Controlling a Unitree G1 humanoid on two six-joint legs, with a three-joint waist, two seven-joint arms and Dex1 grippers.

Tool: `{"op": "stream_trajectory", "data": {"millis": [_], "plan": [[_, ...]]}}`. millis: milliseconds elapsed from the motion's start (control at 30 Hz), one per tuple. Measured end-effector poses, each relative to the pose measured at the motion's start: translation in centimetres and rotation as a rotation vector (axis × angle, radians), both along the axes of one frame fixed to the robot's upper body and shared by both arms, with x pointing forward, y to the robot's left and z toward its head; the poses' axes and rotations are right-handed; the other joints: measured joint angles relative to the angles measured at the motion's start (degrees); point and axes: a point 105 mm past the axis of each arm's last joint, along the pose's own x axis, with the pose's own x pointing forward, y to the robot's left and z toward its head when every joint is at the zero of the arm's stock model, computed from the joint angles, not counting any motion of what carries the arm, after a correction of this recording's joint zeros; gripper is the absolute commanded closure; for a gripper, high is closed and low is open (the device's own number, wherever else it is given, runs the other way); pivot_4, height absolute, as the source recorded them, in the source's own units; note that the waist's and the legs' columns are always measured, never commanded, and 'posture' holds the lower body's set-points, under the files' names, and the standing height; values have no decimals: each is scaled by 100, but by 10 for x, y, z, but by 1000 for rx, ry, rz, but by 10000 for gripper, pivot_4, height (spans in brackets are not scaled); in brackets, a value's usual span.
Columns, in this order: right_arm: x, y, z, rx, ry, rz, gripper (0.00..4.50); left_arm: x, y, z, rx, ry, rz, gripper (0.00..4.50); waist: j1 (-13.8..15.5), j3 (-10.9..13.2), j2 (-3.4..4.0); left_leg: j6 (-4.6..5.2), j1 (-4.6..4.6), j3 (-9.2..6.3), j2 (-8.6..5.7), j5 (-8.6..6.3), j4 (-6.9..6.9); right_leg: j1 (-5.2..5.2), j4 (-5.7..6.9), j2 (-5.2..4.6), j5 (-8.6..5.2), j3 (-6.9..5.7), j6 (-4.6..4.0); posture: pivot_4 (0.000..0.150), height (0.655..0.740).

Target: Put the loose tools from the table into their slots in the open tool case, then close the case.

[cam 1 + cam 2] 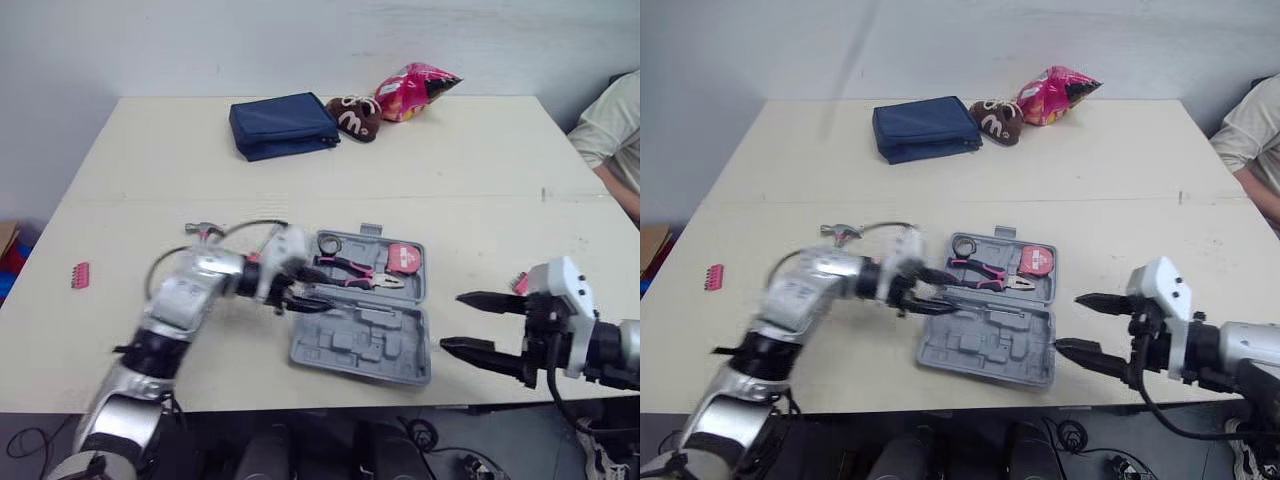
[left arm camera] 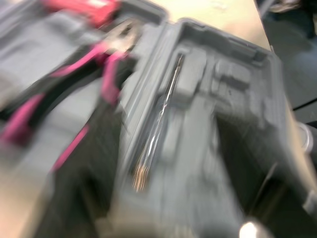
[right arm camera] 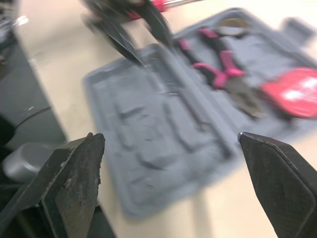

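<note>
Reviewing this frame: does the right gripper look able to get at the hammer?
Probably not: from the right gripper, the hammer lies past the tool case, with the left gripper in between.

We are seeing a grey plastic tool case holding pink-and-black-handled pliers and a red tape measure on a cream table, with a navy fabric pouch, a brown white-lettered bag and a pink snack bag.

left tool and right tool gape apart.
</note>
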Motion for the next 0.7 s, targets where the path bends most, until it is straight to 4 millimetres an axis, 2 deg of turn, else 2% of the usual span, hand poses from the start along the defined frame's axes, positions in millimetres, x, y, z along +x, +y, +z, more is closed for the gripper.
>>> {"op": "stream_trajectory", "data": {"millis": [33,67,133,167,233,367,433,467,500,533,600,700], "plan": [[2,-9,1,-2,-1,-31,0,-3,18,4,-50,1,73,238,-1,1,1,0,7,0,0,0,-2,9,-7,0,0,-1,0,1500,7338],[3,-22,3,-5,-3,-70,0,-9,43,7,-94,-11,181,238,-25,2,3,0,10,6,-2,0,-12,8,-15,1,0,3,1,1500,7338],[5,-48,2,-25,0,-156,0,-23,94,-11,-94,44,418,238,-53,3,1,1,14,10,-4,0,-28,9,-24,4,0,4,1,1500,7338],[6,-64,1,-75,8,-185,0,-37,126,-22,-78,76,581,238,-74,11,-3,2,12,17,-5,-1,-32,4,-28,6,0,8,2,1500,7338],[7,-93,-3,-133,27,-254,0,-63,174,-31,-37,105,820,238,-75,27,-34,1,13,15,-5,-2,-37,3,-33,8,0,7,2,1500,7338],[13,-126,5,-167,-15,-328,0,-115,236,-34,36,104,1114,238,-6,31,-29,-4,15,12,-9,-34,-39,-5,-39,-12,-5,13,-10,1500,7338],[14,-139,5,-168,-17,-361,0,-133,254,-36,55,110,1202,238,40,32,-24,-1,14,12,-9,-38,-47,-13,-40,-17,-14,13,-26,1500,7338],[14,-146,4,-169,-15,-377,0,-140,259,-36,62,109,1228,238,60,34,-19,0,10,12,-10,-39,-51,-23,-41,-20,-24,13,-44,1500,7338],[14,-151,3,-175,-10,-389,0,-145,262,-38,70,112,1243,238,73,35,-11,0,8,13,-12,-39,-55,-35,-40,-24,-56,13,-102,1500,7338],[15,-155,2,-174,-6,-393,0,-148,265,-39,77,113,1251,238,76,35,-9,0,7,15,-12,-39,-59,-35,-38,-25,-57,13,-104,1500,7338],[16,-159,0,-173,-3,-398,0,-146,265,-37,65,102,1254,238,70,36,-2,-7,4,17,-12,-35,-63,-36,-29,-25,-57,13,-104,1500,7338],[23,-156,4,-162,-27,-383,0,-132,256,-32,39,75,1227,238,38,44,22,-12,5,23,-11,-32,-64,-40,-18,-25,-50,19,-91,1500,7338]]}}
